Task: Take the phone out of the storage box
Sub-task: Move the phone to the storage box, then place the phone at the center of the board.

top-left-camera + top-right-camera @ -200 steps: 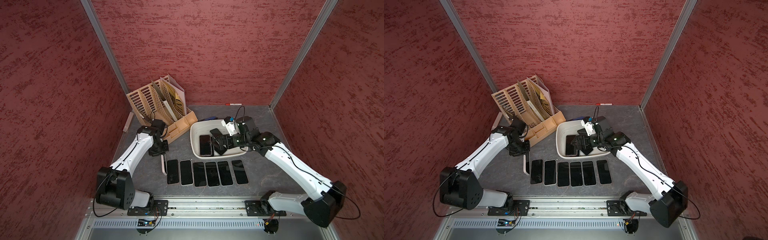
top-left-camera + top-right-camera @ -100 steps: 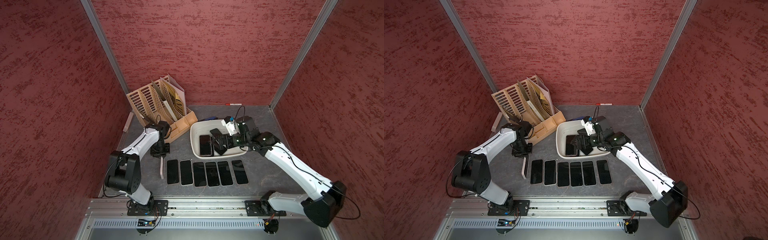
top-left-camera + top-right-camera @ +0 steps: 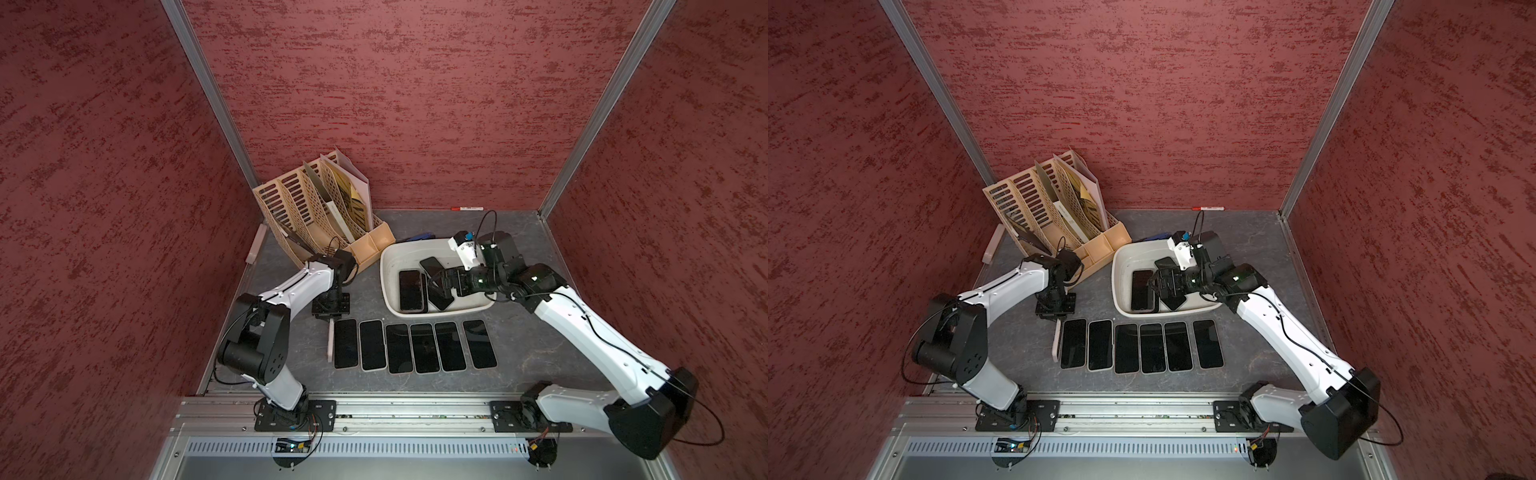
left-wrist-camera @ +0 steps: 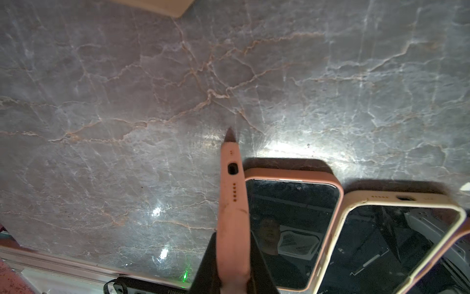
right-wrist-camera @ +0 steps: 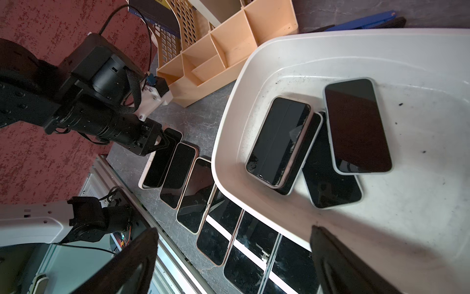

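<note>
The off-white storage box (image 3: 384, 266) (image 5: 229, 101) sits right of centre and holds several dark-screened phones (image 5: 356, 124), some overlapping. My right gripper (image 3: 434, 287) (image 5: 234, 254) hovers open over the box's near side with nothing between its fingers. Several phones (image 3: 424, 347) lie flat in a row on the grey table in front of the box. At the row's left end my left gripper (image 3: 331, 320) (image 4: 234, 275) is shut on a pale pink-cased phone (image 3: 330, 343) (image 4: 232, 203). That phone stands on its long edge beside the leftmost flat phone (image 4: 290, 203).
A beige slotted file organizer (image 3: 316, 216) stands at the back left, close to the left arm. A blue object (image 3: 417, 238) lies behind the box and a red-capped marker (image 3: 467, 208) lies along the back wall. Red walls enclose three sides; a metal rail (image 3: 395, 409) runs along the front.
My left arm has swung its elbow round and carried the edge-on phone a little right and forward, up to the row's left end. The right arm has not moved.
</note>
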Tool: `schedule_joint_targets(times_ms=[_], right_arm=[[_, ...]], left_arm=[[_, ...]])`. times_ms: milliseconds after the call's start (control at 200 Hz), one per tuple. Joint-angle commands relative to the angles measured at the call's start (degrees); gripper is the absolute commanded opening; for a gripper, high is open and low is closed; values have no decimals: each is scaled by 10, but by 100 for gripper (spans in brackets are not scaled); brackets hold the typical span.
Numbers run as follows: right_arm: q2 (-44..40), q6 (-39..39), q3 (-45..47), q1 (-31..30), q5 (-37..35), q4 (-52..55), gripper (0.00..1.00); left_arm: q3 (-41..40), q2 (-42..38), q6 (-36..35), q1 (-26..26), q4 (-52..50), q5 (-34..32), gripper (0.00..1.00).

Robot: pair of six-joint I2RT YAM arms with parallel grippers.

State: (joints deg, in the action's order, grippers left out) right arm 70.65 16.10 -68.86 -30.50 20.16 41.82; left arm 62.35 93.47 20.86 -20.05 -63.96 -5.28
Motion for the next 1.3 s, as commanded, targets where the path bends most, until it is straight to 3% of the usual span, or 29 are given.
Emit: schedule_joint_targets(times_ms=[0, 301, 586, 832, 1127, 1297], right_arm=[[-10, -6, -4, 4, -8, 5, 98], [-10, -8, -5, 4, -5, 8, 98], [-12, -17, -1, 5, -12, 19, 98], [-11, -14, 7, 4, -11, 10, 98], [2, -8, 9, 5, -4, -6, 98], [8, -4, 12, 5, -1, -17, 98]], left_arm=[[-38, 26, 19, -28, 94, 122, 0], [-48, -14, 72, -50, 214, 232, 0], [-47, -15, 78, -63, 274, 299, 0], [-59, -23, 53, -41, 214, 266, 0], [-49, -51, 32, 25, 99, 171, 1], [-50, -66, 20, 58, 62, 150, 4]])
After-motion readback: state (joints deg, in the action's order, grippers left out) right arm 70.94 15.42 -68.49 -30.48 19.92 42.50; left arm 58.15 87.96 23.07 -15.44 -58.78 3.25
